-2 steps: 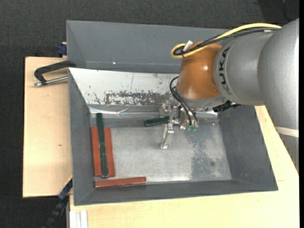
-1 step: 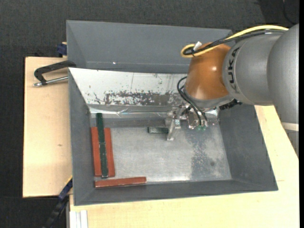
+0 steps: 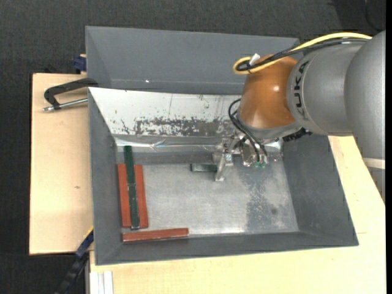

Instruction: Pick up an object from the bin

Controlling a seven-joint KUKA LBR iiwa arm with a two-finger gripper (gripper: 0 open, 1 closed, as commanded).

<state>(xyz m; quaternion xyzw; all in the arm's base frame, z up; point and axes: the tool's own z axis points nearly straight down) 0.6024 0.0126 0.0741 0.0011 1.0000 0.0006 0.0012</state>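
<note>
The grey bin (image 3: 184,60) has a scuffed metal floor. By its left wall lies a red-brown slat (image 3: 124,195), long axis running near to far, with a green strip (image 3: 129,182) along it. Another slat (image 3: 155,234) lies crosswise by the near wall. A small dark block (image 3: 199,168) lies mid-floor, pointing left-right. The gripper (image 3: 219,171) is just beside it on the right, and I cannot tell whether it is apart or together.

The bin (image 3: 184,54) is grey, its back wall speckled dark. The strip (image 3: 129,170) is dark green, the bar (image 3: 155,234) red-brown, the arm's cover (image 3: 266,100) orange.
</note>
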